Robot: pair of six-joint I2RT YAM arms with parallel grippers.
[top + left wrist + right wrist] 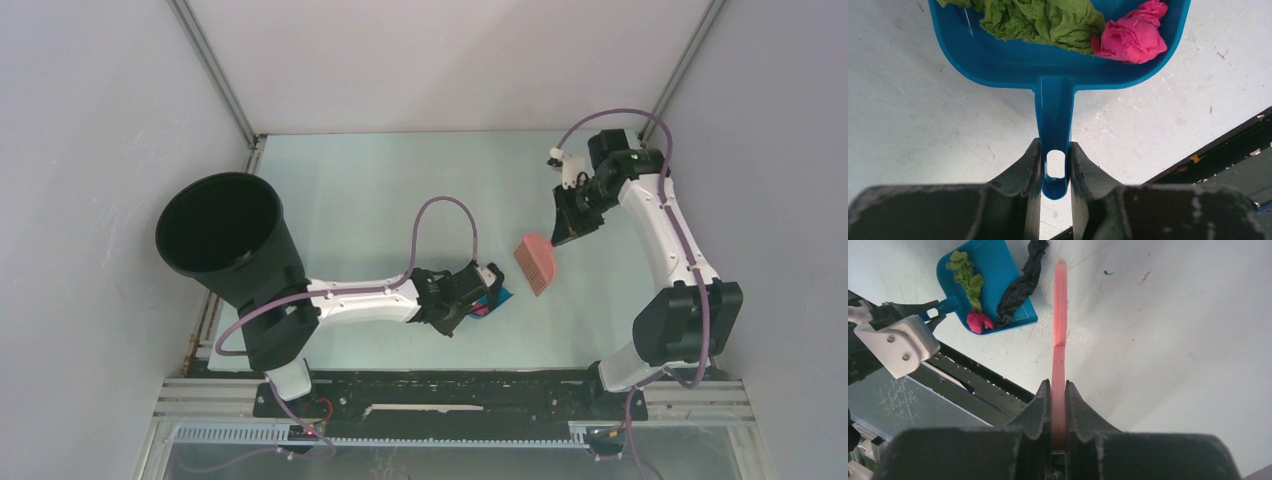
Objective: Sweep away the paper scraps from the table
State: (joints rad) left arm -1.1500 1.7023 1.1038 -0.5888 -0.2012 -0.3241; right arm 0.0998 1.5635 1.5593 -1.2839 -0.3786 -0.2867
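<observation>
Scraps lie in dustpan clamped by left tool; right tool pinches brush; black bin far left.

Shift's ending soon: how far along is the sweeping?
Done: green scrap and magenta scrap lie in the dustpan the left end effector holds. In hand: black scrap lies along its front edge, one end off it; right end effector grips the brush. Left: nudging it in, probably emptying into the bin.
</observation>
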